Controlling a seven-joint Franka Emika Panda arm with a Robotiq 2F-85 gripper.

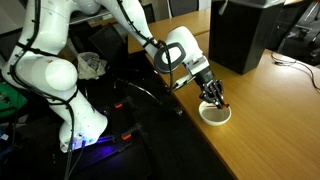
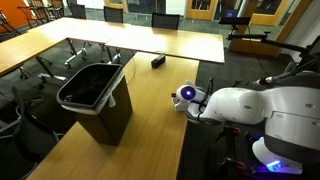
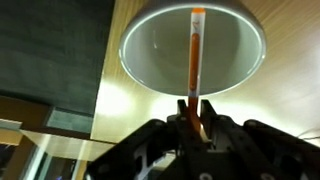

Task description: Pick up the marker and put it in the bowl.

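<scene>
In the wrist view the white bowl [image 3: 150, 55] with its pale inside fills the top of the frame, directly below my gripper [image 3: 194, 115]. The gripper is shut on the lower end of the thin orange-red marker [image 3: 195, 55], whose free end reaches out over the bowl's inside. In an exterior view the gripper [image 1: 214, 98] hangs just above the bowl [image 1: 213, 120] on the wooden table. In an exterior view from the opposite side the gripper [image 2: 183, 97] shows, but the bowl and the marker are hidden behind the arm.
A large black box [image 1: 245, 35] stands on the table behind the bowl; it also shows as an open black bin [image 2: 95, 95]. The wooden table [image 1: 275, 120] ends in an edge close beside the bowl, with dark floor and cables below. A small black object [image 2: 158, 61] lies farther off.
</scene>
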